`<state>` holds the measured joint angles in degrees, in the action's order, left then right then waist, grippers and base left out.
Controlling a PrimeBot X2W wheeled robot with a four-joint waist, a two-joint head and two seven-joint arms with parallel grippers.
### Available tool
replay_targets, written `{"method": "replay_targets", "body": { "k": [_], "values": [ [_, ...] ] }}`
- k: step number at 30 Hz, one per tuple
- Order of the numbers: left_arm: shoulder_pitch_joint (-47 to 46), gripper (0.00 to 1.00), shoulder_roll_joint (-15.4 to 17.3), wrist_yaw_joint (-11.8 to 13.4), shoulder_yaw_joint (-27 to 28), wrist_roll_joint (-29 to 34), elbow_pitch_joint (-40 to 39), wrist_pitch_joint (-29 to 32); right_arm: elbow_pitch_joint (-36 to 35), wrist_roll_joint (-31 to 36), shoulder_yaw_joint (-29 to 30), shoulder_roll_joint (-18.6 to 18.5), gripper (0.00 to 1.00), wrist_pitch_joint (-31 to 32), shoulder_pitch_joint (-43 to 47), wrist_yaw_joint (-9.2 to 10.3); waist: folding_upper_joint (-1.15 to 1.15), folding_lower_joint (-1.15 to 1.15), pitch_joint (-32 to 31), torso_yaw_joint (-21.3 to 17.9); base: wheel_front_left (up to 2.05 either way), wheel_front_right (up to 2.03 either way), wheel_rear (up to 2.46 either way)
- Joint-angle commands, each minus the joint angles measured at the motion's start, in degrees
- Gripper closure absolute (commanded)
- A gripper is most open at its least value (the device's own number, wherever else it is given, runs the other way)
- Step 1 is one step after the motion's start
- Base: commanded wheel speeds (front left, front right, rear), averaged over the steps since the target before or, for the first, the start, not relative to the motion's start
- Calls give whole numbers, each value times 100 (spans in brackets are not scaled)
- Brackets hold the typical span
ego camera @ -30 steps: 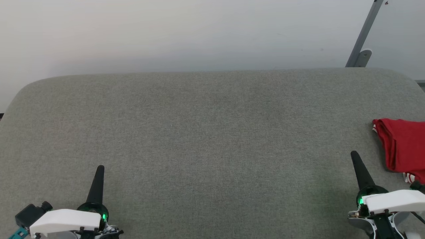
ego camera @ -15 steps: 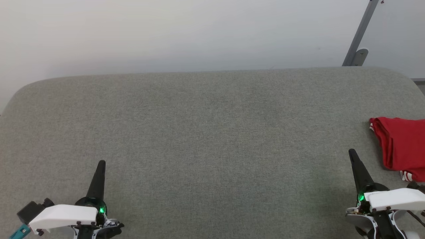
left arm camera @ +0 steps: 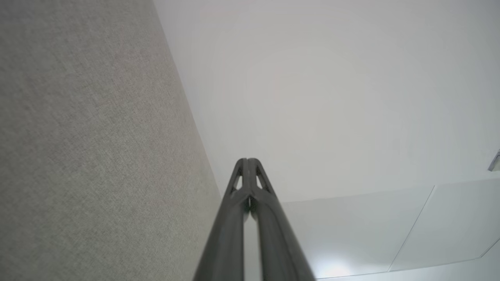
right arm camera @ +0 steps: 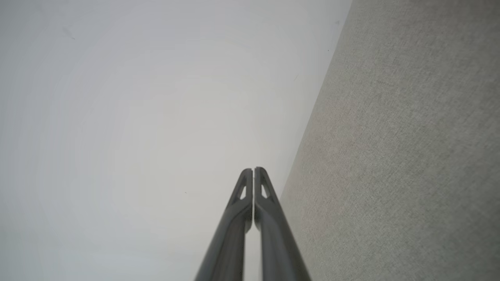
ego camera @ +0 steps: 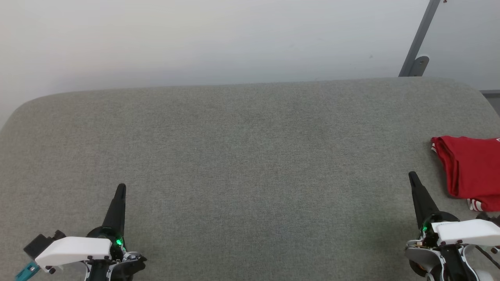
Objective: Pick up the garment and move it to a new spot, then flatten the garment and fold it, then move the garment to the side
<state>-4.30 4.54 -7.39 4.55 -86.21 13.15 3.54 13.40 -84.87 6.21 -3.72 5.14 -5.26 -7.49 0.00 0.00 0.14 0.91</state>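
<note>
- Garment [ego camera: 470, 166], a red jersey shirt with striped trim, lies folded at 3 o'clock on the grey fabric table [ego camera: 250, 156], cut off by the head view's edge.
- Left gripper [ego camera: 120, 189] at 7 o'clock and right gripper [ego camera: 411, 175] at 5 o'clock are both clenched and empty.
- Setting aside looks done. Park the right fingers clear of the stack at their 2 o'clock.

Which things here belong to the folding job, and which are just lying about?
Job: shirt, far right on the table; left gripper and right gripper, jaws shut.
Lying about: grey strut on the wall behind.
</note>
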Motion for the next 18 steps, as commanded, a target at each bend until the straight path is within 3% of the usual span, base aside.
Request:
{"method": "replay_targets", "body": {
  "k": [1,18],
  "values": [
    [-84,100,-1,-15,32,-101,2,41,4,-106,18,22,100,47,-55,-1,0,0,0,-4,0,0,0],
    [-216,100,-99,-17,112,-634,84,220,67,-694,37,93,100,144,-131,0,0,0,3,-79,0,0,0]
  ]
}}
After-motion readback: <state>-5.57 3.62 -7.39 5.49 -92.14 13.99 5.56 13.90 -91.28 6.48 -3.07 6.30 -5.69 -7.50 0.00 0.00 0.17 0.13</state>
